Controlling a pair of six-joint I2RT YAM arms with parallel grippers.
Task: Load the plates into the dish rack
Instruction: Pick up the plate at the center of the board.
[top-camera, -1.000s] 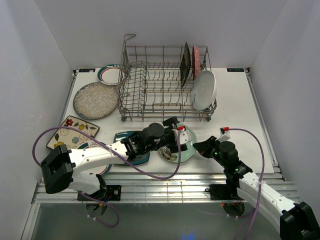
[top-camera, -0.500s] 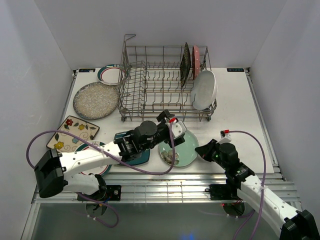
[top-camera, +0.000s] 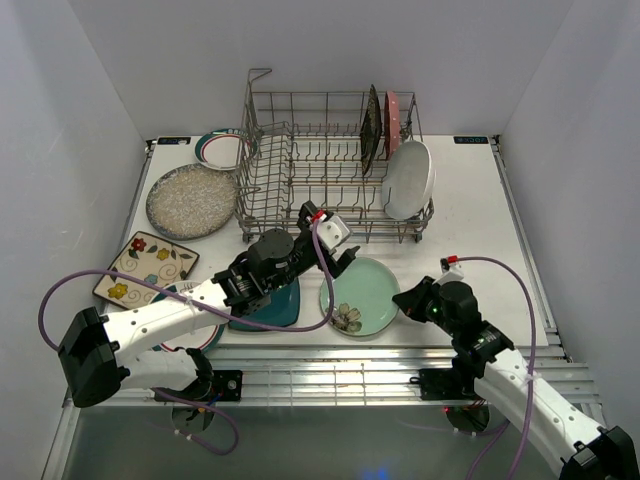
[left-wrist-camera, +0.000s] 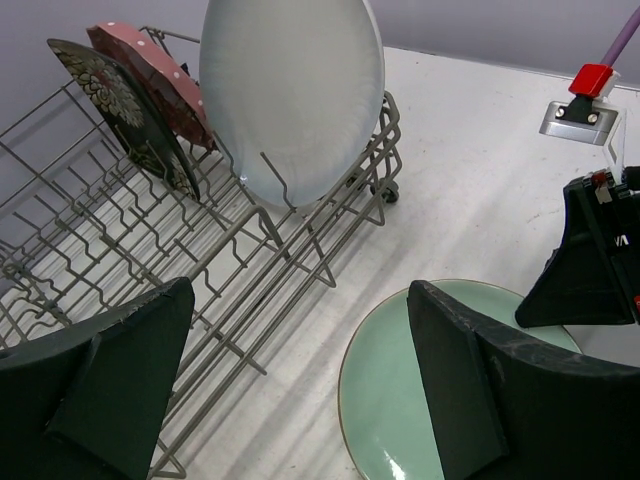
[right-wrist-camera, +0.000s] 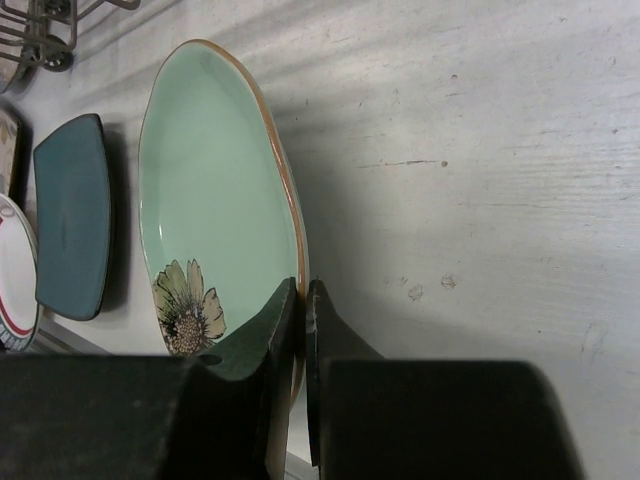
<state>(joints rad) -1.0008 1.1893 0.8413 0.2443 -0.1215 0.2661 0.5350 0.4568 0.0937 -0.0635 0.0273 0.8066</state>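
Three plates are standing in the dish rack (top-camera: 330, 170), at its right end. Step in hand, as judged: the mint plate (top-camera: 360, 292) is lying on the table (top-camera: 470, 200) just before the rack. Right gripper (top-camera: 404, 300) is pinching its rim, jaws closed on it. Left gripper (top-camera: 338, 256) is hovering alongside, jaws wide, empty. Next move is calling for lifting and tilting this plate upright.
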